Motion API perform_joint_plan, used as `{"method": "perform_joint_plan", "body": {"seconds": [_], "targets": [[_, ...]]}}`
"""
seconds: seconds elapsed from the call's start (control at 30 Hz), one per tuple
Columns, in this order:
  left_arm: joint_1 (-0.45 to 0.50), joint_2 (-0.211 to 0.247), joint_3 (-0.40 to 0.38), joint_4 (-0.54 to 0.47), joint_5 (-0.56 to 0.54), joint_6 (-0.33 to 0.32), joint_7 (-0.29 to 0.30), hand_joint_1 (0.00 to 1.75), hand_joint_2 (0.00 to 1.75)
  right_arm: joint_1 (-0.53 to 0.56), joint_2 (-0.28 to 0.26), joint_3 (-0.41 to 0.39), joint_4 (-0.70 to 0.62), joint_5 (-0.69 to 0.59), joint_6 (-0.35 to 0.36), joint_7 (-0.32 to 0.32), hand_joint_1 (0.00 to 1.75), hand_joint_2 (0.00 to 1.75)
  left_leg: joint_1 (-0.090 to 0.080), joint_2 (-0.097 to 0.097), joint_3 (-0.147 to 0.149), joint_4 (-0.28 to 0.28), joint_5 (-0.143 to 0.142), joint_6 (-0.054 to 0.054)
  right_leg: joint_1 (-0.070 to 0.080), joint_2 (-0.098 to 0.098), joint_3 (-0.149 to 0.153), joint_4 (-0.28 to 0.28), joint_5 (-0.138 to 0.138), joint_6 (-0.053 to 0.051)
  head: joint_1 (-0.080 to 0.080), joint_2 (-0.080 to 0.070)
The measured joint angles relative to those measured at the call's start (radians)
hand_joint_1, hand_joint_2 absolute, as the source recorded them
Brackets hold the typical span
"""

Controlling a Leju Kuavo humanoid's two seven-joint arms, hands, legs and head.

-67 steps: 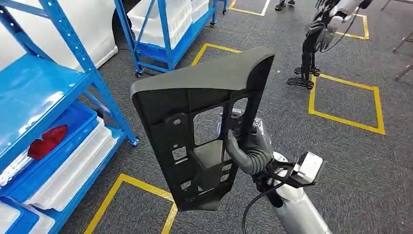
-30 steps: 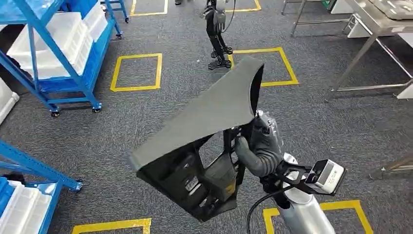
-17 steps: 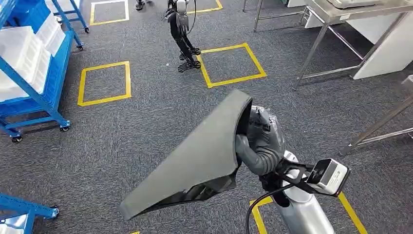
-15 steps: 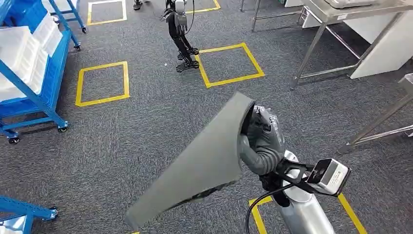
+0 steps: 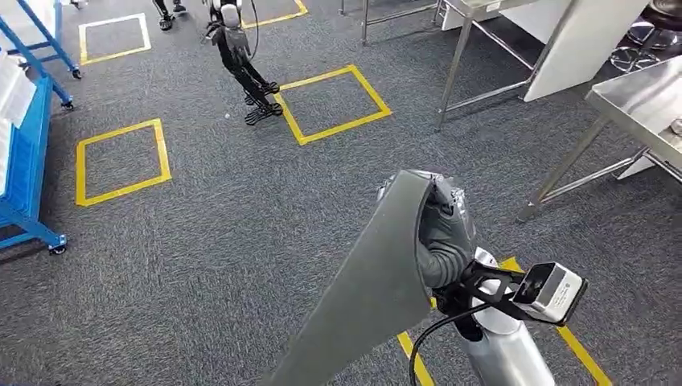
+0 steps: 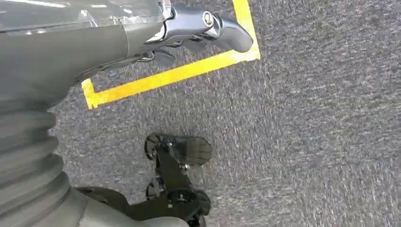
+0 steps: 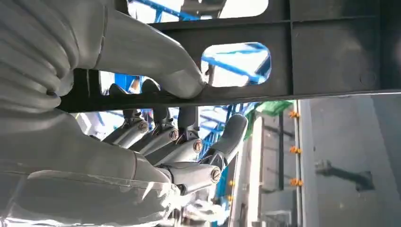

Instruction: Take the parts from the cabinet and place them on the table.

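My right hand [image 5: 441,229] grips a large dark grey plastic part [image 5: 370,289] and holds it up over the carpet in the head view. The part's smooth back faces me and its lower end runs off the bottom of the picture. In the right wrist view the thumb [image 7: 156,61] presses on a rib of the black part [image 7: 331,56], with the fingers [image 7: 189,142] wrapped behind it. A steel table [image 5: 643,100] stands at the right, apart from the part. My left hand [image 6: 189,23] hangs over the carpet with nothing in it.
Another steel table [image 5: 450,32] stands at the back right beside a white panel [image 5: 579,40]. Another robot [image 5: 237,48] stands at the back near yellow floor squares [image 5: 334,104]. A blue wheeled rack [image 5: 24,161] is at the far left.
The whole picture has swung right as I turned: the blue racks slid off to the left and steel tables came in at the right. The part tilted, its smooth back now towards me.
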Motion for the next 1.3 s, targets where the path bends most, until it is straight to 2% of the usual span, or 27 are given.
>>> {"method": "perform_joint_plan", "body": {"seconds": [0.07, 0.13, 0.17, 0.2, 0.27, 0.3, 0.33, 0.4, 0.47, 0.5, 0.53, 0.57, 0.63, 0.67, 0.7, 0.73, 0.8, 0.83, 0.87, 0.9, 1.0, 1.07, 1.1, 1.17, 1.2, 1.23, 1.3], "targets": [[0.0, 0.006, 0.001, 0.0, 0.005, 0.003, 0.006, 0.0, 1.75, -0.002, 0.0, -0.007, -0.002, 0.0, 0.001, -0.001, 1.75, 1.75, 0.002, -0.074, -0.04, 0.103, -0.072, -0.001, 0.0, 0.019, 0.001, -0.001, 0.001, -0.008, -0.002, 0.0], [0.006, 0.021, 0.009, 0.0, 0.019, 0.026, 0.016, 0.0, 1.75, 0.007, -0.001, -0.01, -0.002, 0.002, 0.003, -0.006, 1.75, 1.75, 0.002, -0.102, -0.123, 0.274, -0.144, 0.0, 0.006, 0.043, -0.001, 0.0, 0.001, -0.017, -0.004, 0.0], [0.011, 0.033, 0.017, 0.0, 0.027, 0.04, 0.024, 0.0, 1.75, 0.014, -0.002, -0.013, -0.002, 0.004, 0.005, -0.01, 1.75, 1.75, 0.002, -0.105, -0.153, 0.33, -0.153, 0.003, 0.01, 0.059, -0.001, 0.001, 0.001, -0.018, -0.004, 0.0], [0.014, 0.049, 0.026, 0.0, 0.032, 0.041, 0.029, 0.0, 1.75, 0.022, -0.002, -0.016, -0.001, 0.004, 0.005, -0.013, 1.75, 1.75, 0.001, -0.107, -0.158, 0.329, -0.135, 0.008, 0.013, 0.075, 0.0, 0.001, 0.001, -0.018, -0.004, 0.0], [0.015, 0.071, 0.032, 0.0, 0.035, 0.039, 0.035, 0.0, 1.75, 0.026, -0.002, -0.024, -0.001, 0.005, 0.005, -0.016, 1.75, 1.75, -0.005, -0.119, -0.101, 0.186, -0.042, 0.024, 0.017, 0.106, 0.003, 0.002, 0.001, -0.018, -0.004, 0.0], [0.014, 0.082, 0.034, -0.001, 0.035, 0.039, 0.036, 0.0, 1.75, 0.026, -0.002, -0.027, -0.001, 0.006, 0.005, -0.017, 1.75, 1.75, -0.009, -0.148, -0.058, 0.09, 0.005, 0.034, 0.017, 0.119, 0.005, 0.001, 0.001, -0.018, -0.004, 0.0], [0.015, 0.094, 0.039, -0.002, 0.035, 0.038, 0.036, 0.0, 1.75, 0.026, -0.002, -0.03, -0.001, 0.006, 0.005, -0.018, 1.75, 1.75, -0.01, -0.202, -0.03, 0.021, 0.015, 0.045, 0.014, 0.129, 0.005, 0.001, 0.002, -0.016, -0.003, 0.0], [0.014, 0.1, 0.048, -0.002, 0.039, 0.042, 0.039, 0.0, 1.75, 0.029, -0.002, -0.032, -0.001, 0.006, 0.005, -0.018, 1.75, 1.75, -0.014, -0.184, -0.022, 0.008, 0.014, 0.041, 0.011, 0.149, -0.001, 0.002, 0.004, -0.005, -0.005, 0.0], [0.01, 0.104, 0.051, -0.004, 0.049, 0.049, 0.039, 0.0, 1.75, 0.035, -0.002, -0.035, -0.001, 0.007, 0.006, -0.018, 1.75, 1.75, -0.018, -0.165, -0.016, 0.004, 0.015, 0.046, 0.007, 0.171, -0.003, -0.005, 0.01, 0.007, -0.005, 0.0], [0.007, 0.103, 0.053, -0.004, 0.052, 0.049, 0.039, 0.0, 1.75, 0.037, -0.002, -0.037, -0.002, 0.008, 0.009, -0.019, 1.75, 1.75, -0.004, -0.148, -0.01, -0.017, 0.028, 0.052, 0.015, 0.159, -0.004, 0.001, 0.007, 0.01, -0.005, 0.0], [0.004, 0.104, 0.057, -0.004, 0.057, 0.047, 0.039, 0.0, 1.75, 0.037, -0.003, -0.04, -0.002, 0.01, 0.011, -0.021, 1.75, 1.75, -0.007, -0.137, -0.005, -0.026, 0.032, 0.057, 0.018, 0.092, -0.013, 0.019, -0.012, 0.014, -0.002, 0.0], [0.006, 0.104, 0.061, -0.004, 0.06, 0.043, 0.039, 0.0, 1.75, 0.036, -0.003, -0.04, -0.002, 0.011, 0.015, -0.022, 1.75, 1.75, -0.008, -0.126, -0.005, -0.028, 0.032, 0.061, 0.017, 0.05, -0.038, 0.071, -0.051, 0.02, 0.004, 0.0], [0.012, 0.104, 0.073, -0.004, 0.071, 0.04, 0.046, 0.0, 1.75, 0.039, -0.003, -0.039, 0.0, 0.012, 0.023, -0.026, 1.75, 1.75, -0.009, -0.098, -0.006, -0.027, 0.03, 0.063, 0.01, 0.029, -0.117, 0.232, -0.126, 0.029, 0.004, 0.0], [0.013, 0.103, 0.077, -0.004, 0.077, 0.04, 0.049, 0.0, 1.75, 0.039, -0.003, -0.04, 0.002, 0.012, 0.023, -0.026, 1.75, 1.75, -0.009, -0.081, -0.007, -0.025, 0.028, 0.062, 0.006, 0.028, -0.149, 0.296, -0.143, 0.034, 0.005, 0.0], [0.013, 0.101, 0.081, -0.004, 0.081, 0.04, 0.051, 0.0, 1.75, 0.039, -0.003, -0.04, 0.003, 0.011, 0.026, -0.026, 1.75, 1.75, -0.009, -0.068, -0.007, -0.024, 0.026, 0.06, 0.003, 0.026, -0.155, 0.304, -0.134, 0.037, 0.004, 0.0], [0.012, 0.099, 0.084, -0.004, 0.085, 0.04, 0.051, 0.0, 1.75, 0.038, -0.003, -0.04, 0.004, 0.011, 0.032, -0.026, 1.75, 1.75, -0.009, -0.056, -0.006, -0.022, 0.023, 0.057, -0.001, 0.021, -0.133, 0.262, -0.102, 0.041, 0.004, 0.0], [0.008, 0.091, 0.095, -0.004, 0.092, 0.039, 0.05, 0.0, 1.75, 0.029, -0.003, -0.039, 0.005, 0.001, 0.042, -0.023, 1.75, 1.75, -0.006, -0.033, -0.003, -0.012, 0.014, 0.05, -0.003, -0.006, -0.034, 0.079, -0.018, 0.044, 0.005, 0.0], [0.006, 0.09, 0.099, -0.004, 0.095, 0.039, 0.049, 0.0, 1.75, 0.02, -0.003, -0.04, 0.005, -0.006, 0.047, -0.022, 1.75, 1.75, -0.006, -0.023, -0.003, -0.005, 0.007, 0.044, -0.001, -0.046, 0.002, 0.0, -0.012, 0.038, 0.005, 0.0], [0.006, 0.088, 0.101, -0.004, 0.097, 0.039, 0.048, 0.0, 1.75, 0.012, -0.003, -0.039, 0.009, -0.013, 0.053, -0.019, 1.75, 1.75, -0.014, -0.016, -0.003, 0.0, 0.001, 0.035, 0.007, -0.05, 0.0, 0.005, -0.011, 0.028, 0.003, 0.0], [0.006, 0.087, 0.102, -0.004, 0.098, 0.04, 0.046, 0.0, 1.75, 0.005, -0.003, -0.039, 0.012, -0.023, 0.059, -0.018, 1.75, 1.75, -0.013, -0.011, -0.002, -0.001, 0.0, 0.028, 0.007, -0.033, -0.001, 0.009, -0.011, 0.016, 0.003, 0.0], [0.0, 0.079, 0.108, -0.004, 0.102, 0.042, 0.04, 0.0, 1.75, -0.004, -0.003, -0.04, 0.023, -0.034, 0.065, -0.016, 1.75, 1.75, -0.01, 0.016, 0.01, -0.003, -0.006, 0.012, 0.006, -0.001, -0.001, 0.001, -0.008, -0.001, 0.003, 0.0], [-0.002, 0.072, 0.111, -0.004, 0.101, 0.044, 0.039, 0.0, 1.75, -0.014, -0.002, -0.04, 0.028, -0.035, 0.069, -0.016, 1.75, 1.75, -0.002, -0.074, -0.014, 0.054, -0.052, 0.003, 0.001, 0.015, 0.001, -0.001, -0.004, -0.01, 0.0, 0.0], [0.001, 0.07, 0.116, -0.004, 0.102, 0.045, 0.039, 0.0, 1.75, -0.02, 0.0, -0.039, 0.033, -0.035, 0.071, -0.016, 1.75, 1.75, -0.001, -0.096, -0.054, 0.141, -0.098, 0.0, 0.001, 0.026, 0.001, -0.001, -0.004, -0.014, -0.001, 0.0], [0.007, 0.067, 0.123, -0.004, 0.104, 0.045, 0.039, 0.0, 1.75, -0.022, 0.0, -0.039, 0.04, -0.035, 0.071, -0.016, 1.75, 1.75, -0.002, -0.106, -0.136, 0.306, -0.156, 0.0, 0.007, 0.053, 0.001, 0.0, -0.003, -0.018, -0.002, 0.0], [0.009, 0.065, 0.124, -0.004, 0.105, 0.045, 0.039, 0.0, 1.75, -0.022, 0.0, -0.039, 0.045, -0.035, 0.071, -0.016, 1.75, 1.75, -0.002, -0.106, -0.157, 0.337, -0.153, 0.002, 0.009, 0.067, 0.001, 0.001, -0.003, -0.018, -0.002, 0.0], [0.009, 0.063, 0.124, -0.004, 0.105, 0.045, 0.039, 0.0, 1.75, -0.022, 0.0, -0.039, 0.049, -0.035, 0.071, -0.016, 1.75, 1.75, -0.003, -0.107, -0.153, 0.313, -0.123, 0.008, 0.012, 0.082, 0.002, 0.001, -0.003, -0.018, -0.002, 0.0], [0.008, 0.06, 0.125, -0.004, 0.105, 0.042, 0.039, 0.0, 1.75, -0.024, 0.0, -0.038, 0.055, -0.036, 0.072, -0.016, 1.75, 1.75, -0.008, -0.128, -0.082, 0.142, -0.021, 0.027, 0.017, 0.112, 0.005, 0.001, -0.003, -0.018, -0.002, 0.0]]}}
